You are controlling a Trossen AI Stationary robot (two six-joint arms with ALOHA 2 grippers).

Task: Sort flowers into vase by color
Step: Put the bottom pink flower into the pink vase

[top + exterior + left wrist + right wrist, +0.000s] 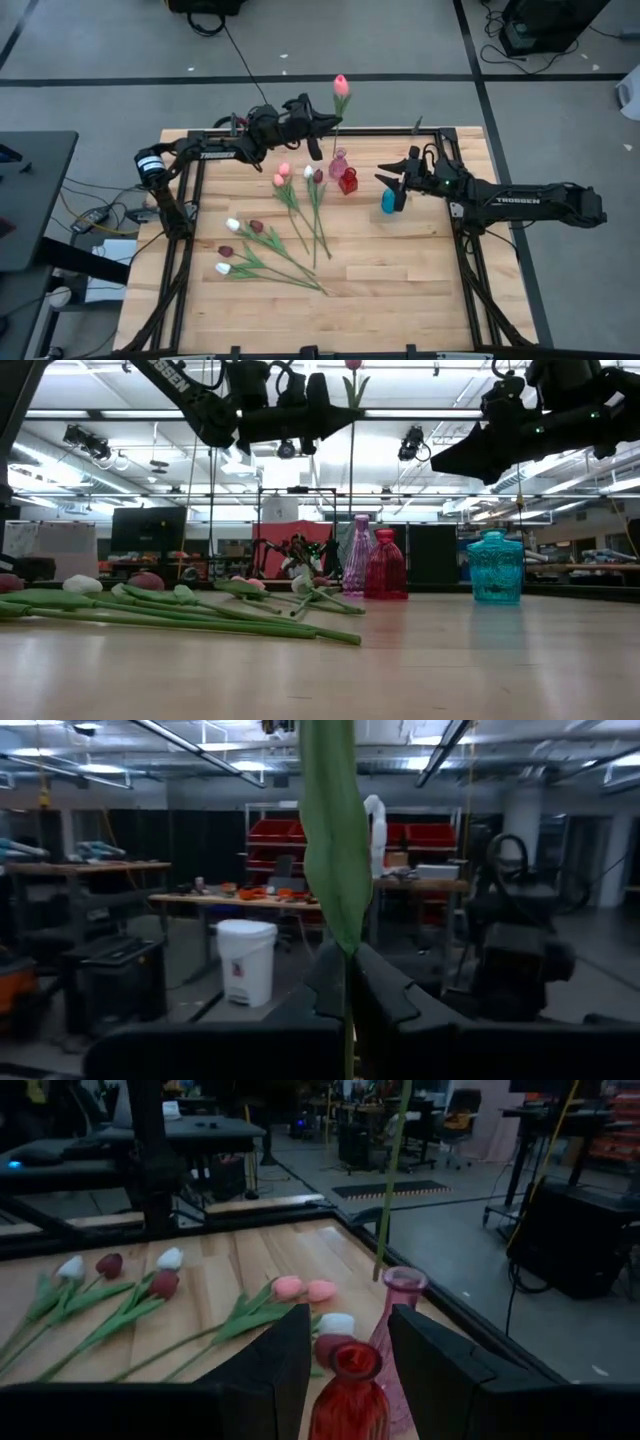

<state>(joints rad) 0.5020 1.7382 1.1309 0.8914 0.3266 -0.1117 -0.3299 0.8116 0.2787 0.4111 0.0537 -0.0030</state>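
A pink tulip (341, 85) is gripped by its stem in the closed left pincer (318, 128), directly above the pink vase (338, 164). Lowering the stem into the neck is judged next. The right pincer (398, 186) is held half-open, empty, above the teal vase (388, 201).

Overhead straight down, table-level across toward the room, two wrist views forward; vases (344, 172) common to overhead, table-level, right wrist.

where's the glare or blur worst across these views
Low view: bright ceiling lights backlight both arms into silhouettes, and the near table is soft. Left wrist view: the leaf close to the lens is blurred. Right wrist view: the red vase is slightly soft. High view: evenly lit.
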